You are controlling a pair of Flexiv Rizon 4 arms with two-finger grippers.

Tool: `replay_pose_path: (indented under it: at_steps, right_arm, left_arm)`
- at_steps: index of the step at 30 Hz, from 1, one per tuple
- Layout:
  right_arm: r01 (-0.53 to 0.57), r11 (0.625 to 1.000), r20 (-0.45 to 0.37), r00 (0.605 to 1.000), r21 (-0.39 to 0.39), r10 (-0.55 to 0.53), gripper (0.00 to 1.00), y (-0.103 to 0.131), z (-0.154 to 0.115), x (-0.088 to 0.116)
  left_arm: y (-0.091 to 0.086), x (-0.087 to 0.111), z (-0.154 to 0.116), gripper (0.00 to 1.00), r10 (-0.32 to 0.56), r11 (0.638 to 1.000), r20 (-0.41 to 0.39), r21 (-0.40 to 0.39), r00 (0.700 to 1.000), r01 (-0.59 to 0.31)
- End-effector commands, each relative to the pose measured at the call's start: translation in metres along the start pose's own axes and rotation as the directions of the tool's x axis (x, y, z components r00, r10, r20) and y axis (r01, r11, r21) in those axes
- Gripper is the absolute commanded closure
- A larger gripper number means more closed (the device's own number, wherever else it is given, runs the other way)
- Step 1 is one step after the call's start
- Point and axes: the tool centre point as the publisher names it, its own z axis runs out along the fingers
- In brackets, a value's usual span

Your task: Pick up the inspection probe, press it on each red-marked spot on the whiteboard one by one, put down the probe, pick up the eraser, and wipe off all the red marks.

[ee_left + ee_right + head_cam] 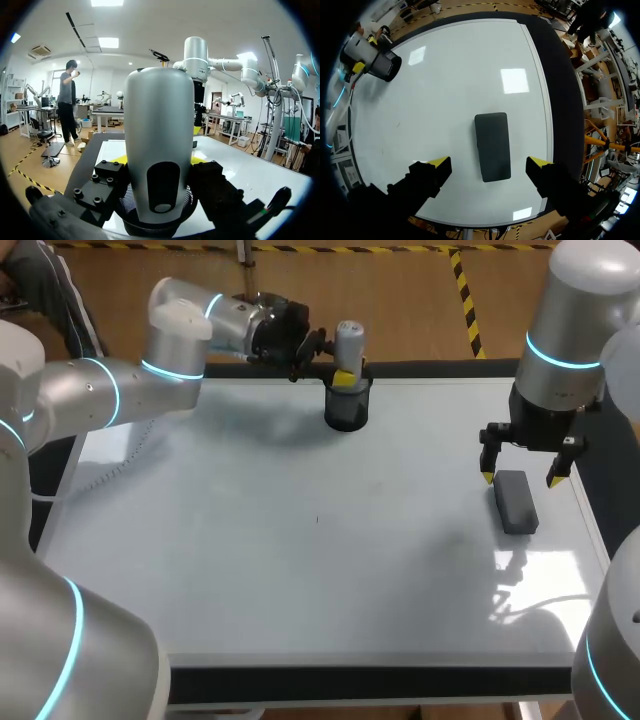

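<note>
Plainly the two tools are parked where each arm can take its own. The inspection probe [348, 343] stands upright in a black cup holder [347, 412] at the middle of the whiteboard's [250, 570] far edge. Its long axis is vertical, rounded grey head up and working end down inside the cup, so it can be lifted straight out. The left pincer [159, 160] comes in level from the side, with the probe's body in its span just above the cup's rim. The probe is pinched, not merely flanked. The eraser [516, 502] lies flat near the whiteboard's right edge, its long axis running far to near, roughly parallel to that edge. The right pincer [521, 478] hangs pointing down over the eraser's far end, spread wide, one yellow tip off each long side and touching nothing, set to close across the narrow width. No red marks show on the board.
</note>
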Motion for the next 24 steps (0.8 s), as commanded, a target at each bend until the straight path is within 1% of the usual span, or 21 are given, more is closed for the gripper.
replay_pose_path:
  at_steps: [1,4,5,6,7,10,12,13,14,16,17,18,19,20,23,24]
  right_arm:
    - [0.001,1.000,-0.001,1.000,-0.001,-0.001,0.00,-0.001,-0.001,-0.001]
    - [0.001,1.000,-0.001,1.000,-0.001,-0.001,0.00,-0.001,-0.001,-0.001]
    - [0.001,1.000,-0.001,1.000,-0.001,-0.001,0.00,-0.001,-0.001,-0.001]
    - [0.001,1.000,-0.001,1.000,-0.001,-0.001,0.00,-0.001,-0.001,-0.001]
    - [0.001,1.000,-0.001,1.000,-0.001,-0.001,0.00,-0.001,-0.001,-0.001]
    - [0.001,1.000,-0.001,1.000,-0.001,-0.001,0.00,-0.001,-0.001,-0.001]
    - [0.001,1.000,-0.001,1.000,-0.001,-0.001,0.00,-0.001,-0.001,-0.001]
    - [0.001,1.000,-0.001,1.000,-0.001,-0.001,0.00,-0.001,-0.001,-0.001]
    - [0.001,1.000,-0.001,1.000,-0.001,-0.001,0.00,-0.001,-0.001,-0.001]
    - [0.001,1.000,-0.001,1.000,-0.001,-0.001,0.00,-0.001,-0.001,-0.001]
    - [0.001,1.000,-0.001,1.000,-0.001,-0.001,0.00,-0.001,-0.001,-0.001]
    - [0.001,1.000,-0.001,1.000,-0.001,-0.001,0.00,-0.001,-0.001,-0.001]
    - [0.001,1.000,-0.001,1.000,-0.001,-0.001,0.00,-0.001,-0.001,-0.001]
    - [0.001,1.000,-0.001,1.000,-0.001,-0.001,0.00,-0.001,-0.001,-0.001]
    - [0.001,1.000,-0.001,1.000,-0.001,-0.001,0.00,-0.001,-0.001,-0.001]
    - [0.001,1.000,-0.001,1.000,-0.001,-0.001,0.00,-0.001,-0.001,-0.001]
  left_arm:
    - [0.003,-0.005,0.001,1.00,-0.001,1.000,-0.009,0.000,1.000,0.001]
    - [0.002,-0.005,0.001,1.00,-0.003,1.000,-0.011,-0.002,1.000,0.002]
    - [0.002,-0.005,0.001,0.98,-0.003,1.000,-0.011,-0.003,1.000,0.003]
    - [0.001,-0.005,0.001,0.95,-0.003,1.000,-0.011,-0.004,1.000,0.003]
    - [0.001,-0.005,0.001,0.89,-0.004,1.000,-0.010,-0.005,1.000,0.004]
    - [-0.001,-0.004,0.000,0.80,-0.003,1.000,-0.010,-0.007,1.000,0.003]
    - [-0.003,-0.004,0.000,0.77,-0.008,1.000,-0.009,-0.008,1.000,0.008]
    - [-0.004,-0.004,0.000,0.72,-0.014,1.000,-0.008,-0.008,1.000,0.014]
    - [-0.005,-0.003,-0.001,0.64,-0.015,1.000,-0.009,-0.009,1.000,0.015]
    - [-0.006,-0.003,-0.002,0.57,-0.017,1.000,-0.009,-0.011,1.000,0.017]
    - [-0.007,-0.002,-0.002,0.55,-0.017,1.000,-0.009,-0.012,1.000,0.017]
    - [-0.008,-0.002,-0.002,0.51,-0.017,1.000,-0.008,-0.014,1.000,0.017]
    - [-0.009,-0.001,-0.003,0.46,-0.017,1.000,-0.009,-0.015,1.000,0.017]
    - [-0.010,-0.001,-0.003,0.39,-0.016,1.000,-0.009,-0.016,1.000,0.016]
    - [-0.015,0.000,-0.005,0.22,-0.014,1.000,-0.014,-0.017,1.000,0.014]
    - [-0.016,0.000,-0.005,0.18,-0.013,1.000,-0.015,-0.018,1.000,0.013]
